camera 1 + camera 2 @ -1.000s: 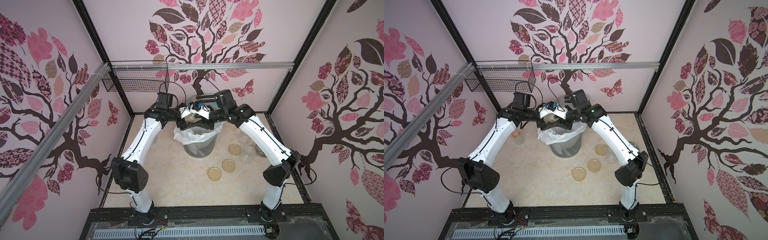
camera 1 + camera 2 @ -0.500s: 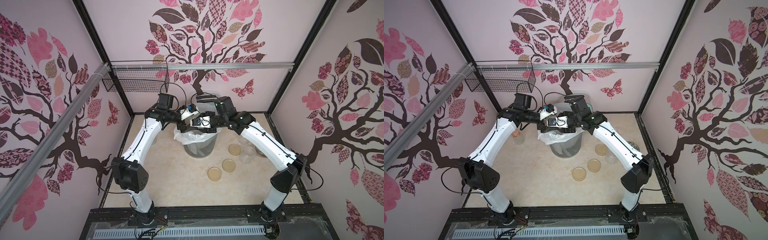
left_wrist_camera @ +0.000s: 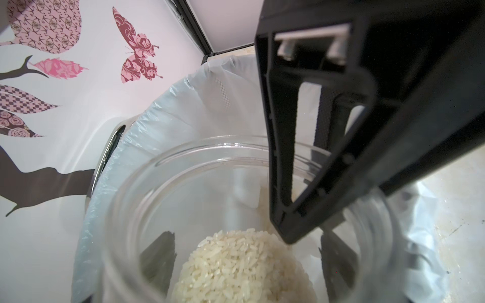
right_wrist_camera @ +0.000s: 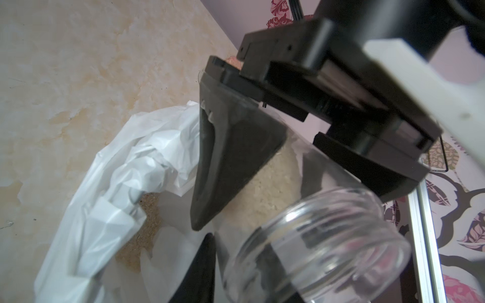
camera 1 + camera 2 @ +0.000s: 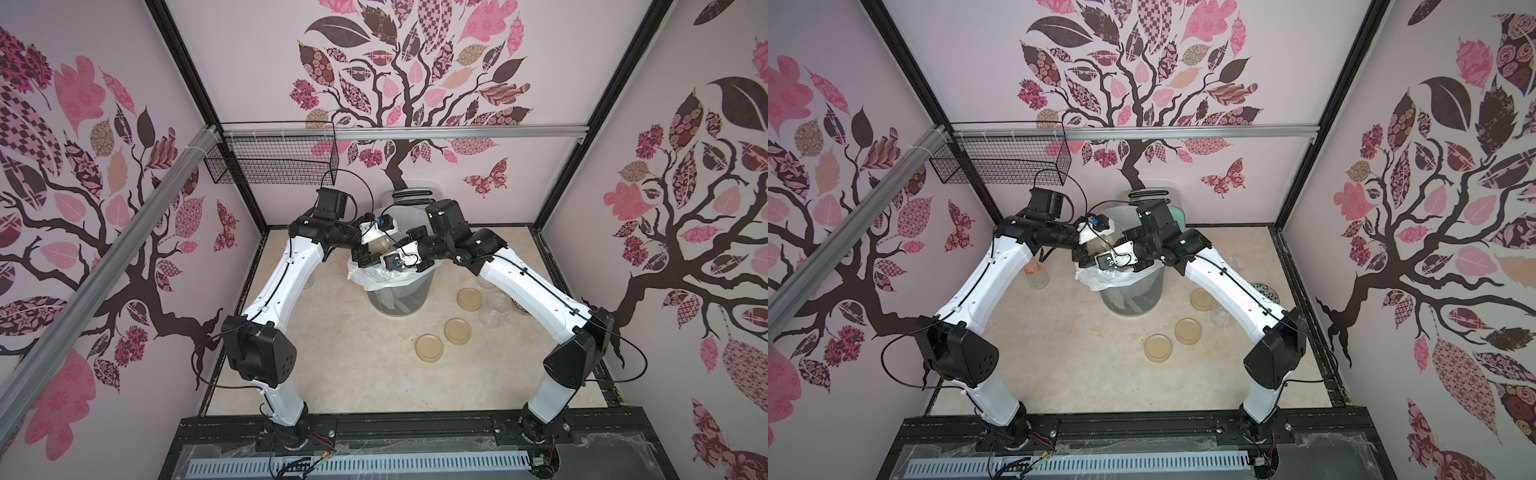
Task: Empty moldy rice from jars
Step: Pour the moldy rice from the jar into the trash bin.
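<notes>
Over the bin [image 5: 397, 303] we hold the lidless jar [image 3: 131, 210] tilted, the left gripper [image 5: 371, 252] clamped on its sides. The right gripper [image 3: 294, 230] is at its mouth; whether it grips, we cannot tell. Rice [image 3: 244, 267] sits inside: we judge this the pouring step; next, tip the mouth lower.

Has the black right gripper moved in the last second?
Yes. The right gripper has turned and dropped a little over the mouth of the white-lined bin, beside the clear glass jar.
</notes>
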Robot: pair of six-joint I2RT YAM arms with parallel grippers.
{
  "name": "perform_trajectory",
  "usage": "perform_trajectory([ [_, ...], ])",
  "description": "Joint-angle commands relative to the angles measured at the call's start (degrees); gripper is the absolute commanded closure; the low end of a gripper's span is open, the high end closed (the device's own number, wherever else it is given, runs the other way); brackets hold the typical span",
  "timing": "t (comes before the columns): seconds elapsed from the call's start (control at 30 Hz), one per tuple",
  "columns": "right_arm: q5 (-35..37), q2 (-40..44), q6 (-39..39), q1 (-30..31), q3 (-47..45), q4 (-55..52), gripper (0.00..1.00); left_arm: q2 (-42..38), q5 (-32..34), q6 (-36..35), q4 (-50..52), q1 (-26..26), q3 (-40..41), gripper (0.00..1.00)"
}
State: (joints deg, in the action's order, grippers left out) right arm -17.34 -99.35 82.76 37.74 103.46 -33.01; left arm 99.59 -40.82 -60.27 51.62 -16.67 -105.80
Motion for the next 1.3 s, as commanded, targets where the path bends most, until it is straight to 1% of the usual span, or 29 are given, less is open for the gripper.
perform_trajectory([
  [0.0, 2.67, -1.11, 3.67, -0.18, -3.29, -1.19, 0.83, -3.79, -4.58, 2.18, -1.52, -1.14, -3.52, 0.29],
  [0.23, 2.41, -1.02, 2.95, -0.19, -6.3, 3.85, 1.0, -2.95, -1.25, 0.75, -0.69, -3.59, -4.98, 0.28],
  [0.27, 2.19, -0.89, 2.56, -0.16, -6.59, 4.47, 1.0, -2.8, -0.72, 0.58, -0.56, -3.89, -4.96, 0.27],
  [0.3, 2.14, -0.78, 2.3, -0.13, -6.84, 4.98, 1.0, -2.79, -0.22, 0.47, -0.72, -4.15, -6.73, 0.27],
  [0.43, 1.62, 0.18, 0.99, -0.14, -9.65, 9.01, 1.0, -2.85, 1.26, 0.33, -1.18, -4.56, -7.23, 0.24],
  [0.6, -0.4, 1.59, -3.74, -0.18, -12.99, 14.24, 1.0, -3.93, 4.3, 1.39, -4.59, -4.6, -5.83, 0.11],
  [0.73, -1.03, 1.97, -7.05, -0.14, -14.29, 16.17, 1.0, -5.38, 6.1, 2.65, -8.73, -4.53, -2.0, 0.02],
  [0.87, -1.23, 2.23, -7.46, -0.18, -14.96, 16.77, 1.0, -6.01, 6.63, 3.24, -11.02, -4.52, -0.94, 0.02],
  [1.03, -1.03, 3.0, -9.16, -0.46, -14.66, 18.61, 1.0, -6.83, 8.09, 2.79, -11.33, -4.01, -0.58, 0.02],
  [1.13, -1.79, 3.12, -10.98, -1.07, -13.41, 18.92, 1.0, -8.01, 7.94, 4.25, -12.57, -2.88, 0.39, 0.02],
  [1.27, -2.32, 3.02, -12.62, -1.76, -12.32, 19.61, 1.0, -11.06, 7.23, 7.79, -17.48, -1.17, 4.19, 0.02],
])
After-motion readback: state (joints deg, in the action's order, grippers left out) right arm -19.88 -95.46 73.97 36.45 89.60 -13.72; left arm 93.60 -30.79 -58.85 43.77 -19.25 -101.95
